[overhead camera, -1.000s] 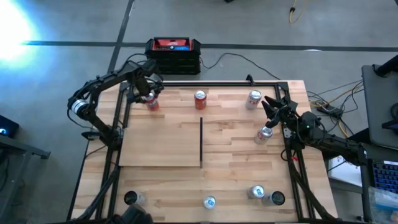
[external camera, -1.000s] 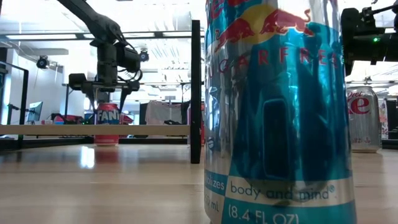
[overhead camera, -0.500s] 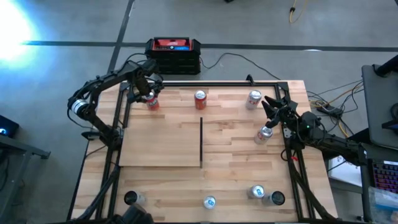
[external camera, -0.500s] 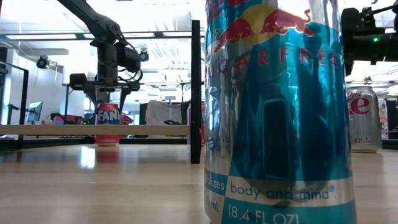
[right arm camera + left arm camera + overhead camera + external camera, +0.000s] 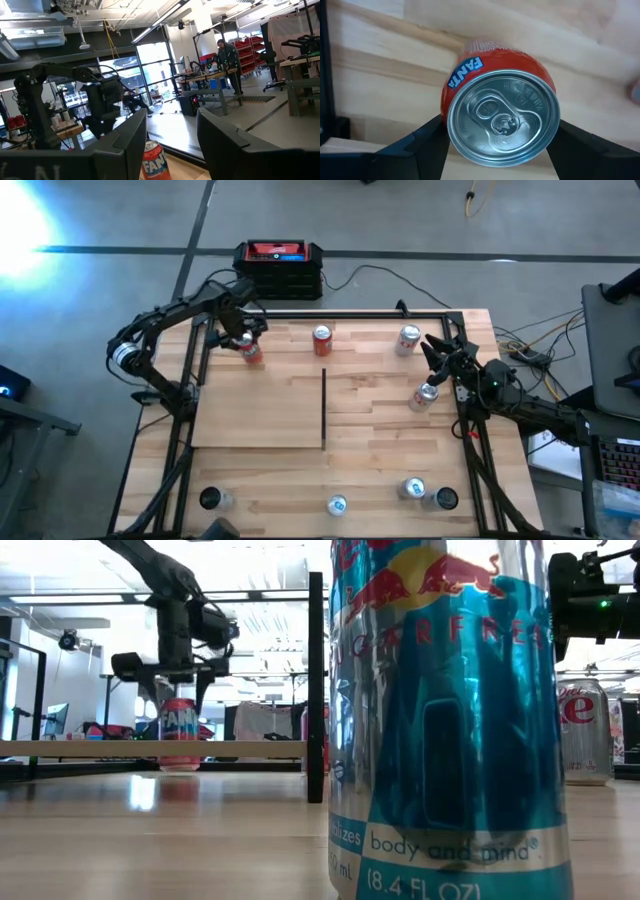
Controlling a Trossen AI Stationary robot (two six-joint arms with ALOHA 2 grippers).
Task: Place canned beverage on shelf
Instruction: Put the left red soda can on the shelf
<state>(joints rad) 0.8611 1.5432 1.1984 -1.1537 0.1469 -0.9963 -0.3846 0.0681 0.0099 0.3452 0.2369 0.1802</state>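
Nothing on the shelf (image 5: 255, 405) so far: barely begun, with the red soda can (image 5: 250, 352) pinched between the fingers of the left tool (image 5: 246, 342) at the far edge of the worktop (image 5: 380, 430), just beyond the shelf, and the carry and set-down left to do. Right tool (image 5: 434, 351) partly open, holding nothing, waiting near the worktop's right edge. Counts six cans for certain, one shelf, two arms.

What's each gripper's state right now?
Left gripper: closed on the Fanta can.
Right gripper: partly open, holding nothing, parked at the table's right edge.
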